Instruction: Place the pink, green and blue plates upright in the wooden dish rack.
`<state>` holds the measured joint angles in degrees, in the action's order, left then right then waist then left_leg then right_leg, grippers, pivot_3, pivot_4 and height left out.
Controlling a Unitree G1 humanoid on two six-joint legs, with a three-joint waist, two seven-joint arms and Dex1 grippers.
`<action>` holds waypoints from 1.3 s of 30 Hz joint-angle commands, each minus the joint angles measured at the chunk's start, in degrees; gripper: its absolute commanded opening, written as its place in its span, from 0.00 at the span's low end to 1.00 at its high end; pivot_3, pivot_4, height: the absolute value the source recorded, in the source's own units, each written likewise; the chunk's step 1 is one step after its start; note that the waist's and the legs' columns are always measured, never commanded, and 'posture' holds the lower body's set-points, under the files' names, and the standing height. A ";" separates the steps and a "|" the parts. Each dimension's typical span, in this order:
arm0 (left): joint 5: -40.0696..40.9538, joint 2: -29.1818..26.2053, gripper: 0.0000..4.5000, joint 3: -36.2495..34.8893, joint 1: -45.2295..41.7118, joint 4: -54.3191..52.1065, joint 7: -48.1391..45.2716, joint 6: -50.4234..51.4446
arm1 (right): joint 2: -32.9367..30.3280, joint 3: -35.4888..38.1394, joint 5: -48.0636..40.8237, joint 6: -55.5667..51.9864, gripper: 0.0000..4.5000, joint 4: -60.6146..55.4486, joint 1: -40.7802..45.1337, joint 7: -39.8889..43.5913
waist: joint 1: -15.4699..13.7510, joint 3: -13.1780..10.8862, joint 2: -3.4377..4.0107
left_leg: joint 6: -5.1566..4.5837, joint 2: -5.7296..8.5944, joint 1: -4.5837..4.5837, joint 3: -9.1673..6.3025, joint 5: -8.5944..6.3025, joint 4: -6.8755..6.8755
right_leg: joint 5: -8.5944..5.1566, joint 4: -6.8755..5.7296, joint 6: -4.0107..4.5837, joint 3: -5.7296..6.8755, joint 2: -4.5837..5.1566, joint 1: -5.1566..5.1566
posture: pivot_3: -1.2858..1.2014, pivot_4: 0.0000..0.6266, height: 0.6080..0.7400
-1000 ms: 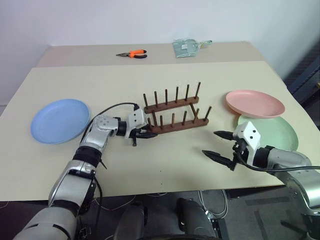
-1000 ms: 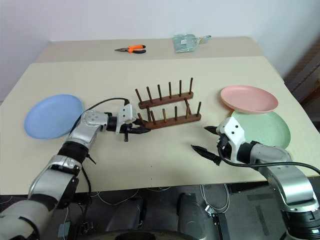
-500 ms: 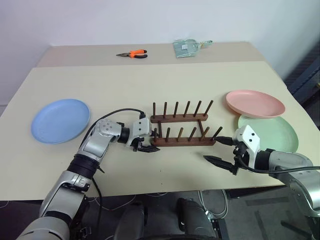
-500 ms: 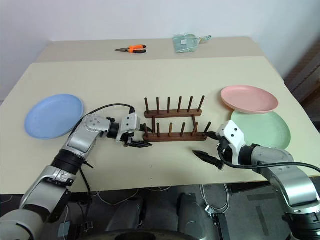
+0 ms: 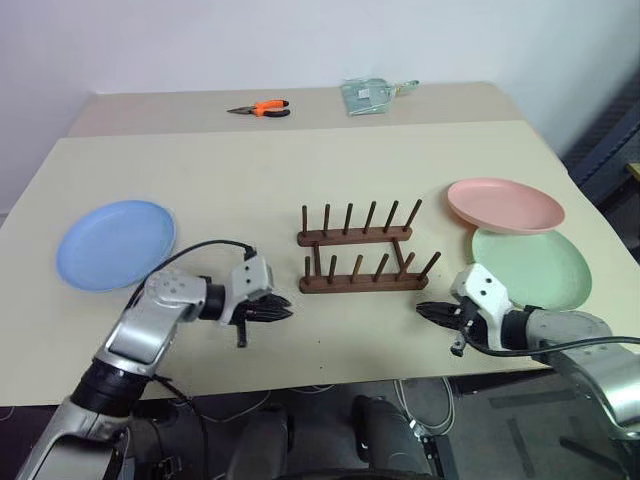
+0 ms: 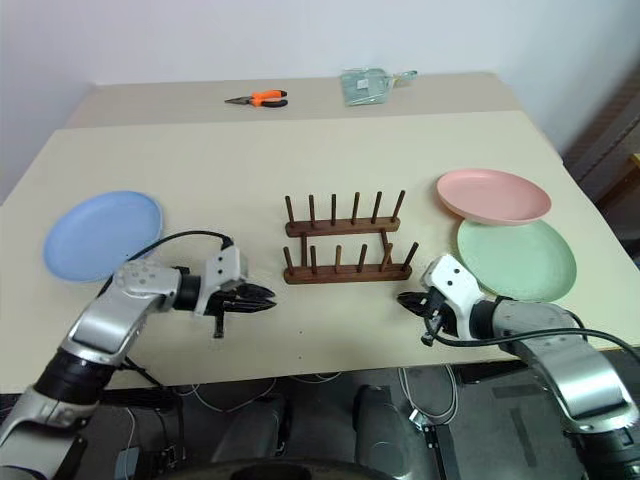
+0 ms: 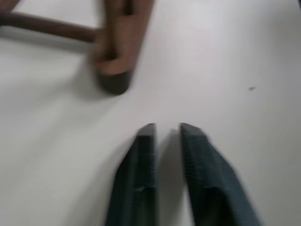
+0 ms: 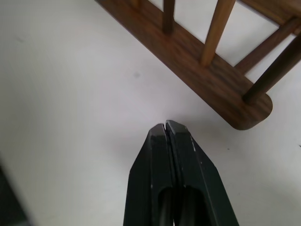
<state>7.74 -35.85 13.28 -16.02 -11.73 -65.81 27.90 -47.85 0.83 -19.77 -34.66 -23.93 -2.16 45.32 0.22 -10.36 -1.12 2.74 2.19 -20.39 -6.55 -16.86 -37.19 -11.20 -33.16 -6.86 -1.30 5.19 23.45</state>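
Your rack (image 5: 360, 250) sits mid-table, empty; plates lie flat – none grabbed yet. L claw (image 5: 282, 313) nearly clenched, R claw (image 5: 425, 311) clenched – both empty, flanking rack.

The table (image 5: 300, 160) is seen from above and in front by two head cameras sharing the whole scene, while each wrist camera is aimed closely along its fingers at the wooden dish rack (image 5: 360, 248).
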 commanded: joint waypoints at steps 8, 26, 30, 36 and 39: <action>-11.40 11.27 0.20 8.35 -1.15 2.17 21.40 -0.91 | 6.39 -6.94 11.77 9.13 0.00 13.28 10.39 -6.11 | 0.19 0.18 -0.05 | 0.00 0.01 0.15 0.00 0.00 -0.04 | 0.02 -0.03 0.01 -0.01 -0.02 -0.16 | 0.52 0.24 1.00; -12.14 14.21 0.20 5.09 -10.62 22.91 31.66 -10.01 | 14.95 -9.33 20.13 20.48 0.00 36.12 28.38 -8.93 | 0.74 0.35 0.09 | 0.01 0.02 0.30 0.00 0.02 -0.06 | 0.28 -0.16 0.06 -0.02 -0.07 -0.20 | 0.52 0.24 1.00; -11.99 14.13 0.20 4.63 -10.67 23.87 31.78 -10.91 | 15.55 -9.39 20.58 21.60 0.00 37.57 29.62 -8.36 | 0.77 0.36 0.10 | 0.02 0.02 0.32 -0.01 0.02 -0.01 | 0.30 -0.18 0.05 -0.02 -0.08 -0.17 | 0.52 0.24 1.00; -12.24 13.75 0.19 4.10 -9.87 24.07 33.09 -11.66 | 12.32 -6.41 18.13 19.86 0.17 32.66 28.21 -3.86 | 0.76 0.37 0.13 | 0.02 0.01 0.32 -0.01 0.02 -0.01 | 0.30 -0.19 0.04 -0.03 -0.08 -0.17 | 0.52 0.24 1.00; -12.58 13.12 0.19 4.11 -9.47 24.33 33.45 -13.16 | 7.47 -3.14 18.08 19.03 0.49 28.05 27.14 -2.61 | 0.67 0.37 0.14 | 0.01 0.02 0.28 -0.01 0.02 -0.02 | 0.30 -0.19 0.04 -0.03 -0.08 -0.15 | 0.52 0.24 1.00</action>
<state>-2.21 -20.89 18.67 -27.10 9.95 -33.52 14.16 -37.93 -6.33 -0.91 -15.38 7.88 24.65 42.29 0.90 -9.99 -0.98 2.76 2.21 -20.11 -6.56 -16.85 -37.21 -10.91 -33.34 -6.83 -1.33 5.11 23.31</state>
